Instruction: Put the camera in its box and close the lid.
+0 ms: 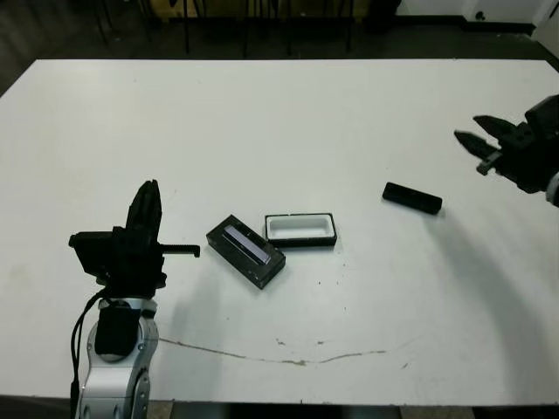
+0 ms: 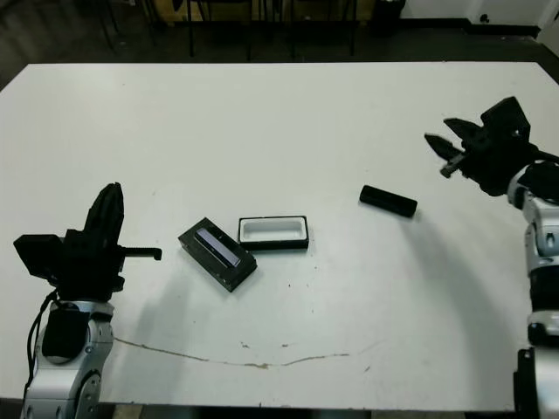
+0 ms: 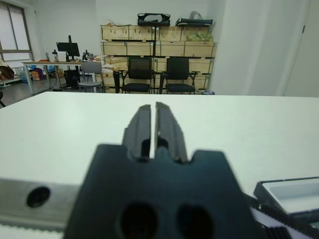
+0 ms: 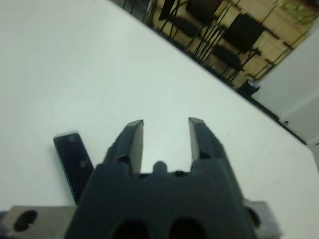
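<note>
The camera (image 1: 411, 198) is a flat black slab lying on the white table at the right. My right gripper (image 1: 467, 140) hovers open and empty above the table, a little right of and beyond it; the right wrist view shows the camera (image 4: 73, 162) beside the spread fingers. Near the table's middle sits the box (image 1: 301, 242), a black tray with white lining, with nothing inside. Just left of the box lies the lid (image 1: 245, 251), angled, with a silvery strip on top. My left gripper (image 1: 148, 196) stands left of the lid, shut and holding nothing.
A thin dark crack line (image 1: 297, 358) runs along the table near its front edge. Bare white tabletop (image 1: 262, 122) stretches beyond the objects. Black chairs (image 3: 152, 74) and wooden crates stand beyond the far edge.
</note>
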Robot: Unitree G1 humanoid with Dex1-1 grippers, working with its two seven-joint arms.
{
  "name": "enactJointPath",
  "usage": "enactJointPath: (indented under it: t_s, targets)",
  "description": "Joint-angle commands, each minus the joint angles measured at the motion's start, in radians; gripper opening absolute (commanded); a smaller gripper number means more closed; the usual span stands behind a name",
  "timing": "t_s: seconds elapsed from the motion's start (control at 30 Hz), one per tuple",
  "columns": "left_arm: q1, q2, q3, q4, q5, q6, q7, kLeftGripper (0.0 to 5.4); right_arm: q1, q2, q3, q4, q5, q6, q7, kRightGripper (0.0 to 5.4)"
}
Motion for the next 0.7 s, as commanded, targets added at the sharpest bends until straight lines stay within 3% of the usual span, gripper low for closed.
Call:
enactJointPath:
  t_s: [0.03, 0.1, 0.33, 0.6, 0.7]
  targets:
    - [0.016, 0.009, 0.003, 0.014, 0.002, 0.006, -0.005, 0.00, -0.038, -0.012, 0.031, 0.127, -0.029, -0.063, 0.064, 2.34]
    - [0.015, 0.012, 0.005, 0.016, 0.001, 0.003, -0.008, 0.00, -0.056, -0.010, 0.042, 0.181, -0.031, -0.096, 0.109, 2.69]
    - [0.011, 0.015, 0.004, 0.015, 0.002, 0.013, -0.016, 0.00, -0.126, -0.002, 0.040, 0.320, 0.006, -0.081, 0.326, 3.88]
    - [0.012, 0.019, 0.004, 0.012, 0.002, 0.025, -0.024, 0.00, -0.116, 0.006, 0.037, 0.260, 0.020, -0.038, 0.387, 5.27]
    - [0.012, 0.021, 0.007, 0.012, -0.005, 0.026, -0.031, 0.00, -0.118, 0.014, 0.035, 0.257, 0.032, -0.023, 0.403, 5.39]
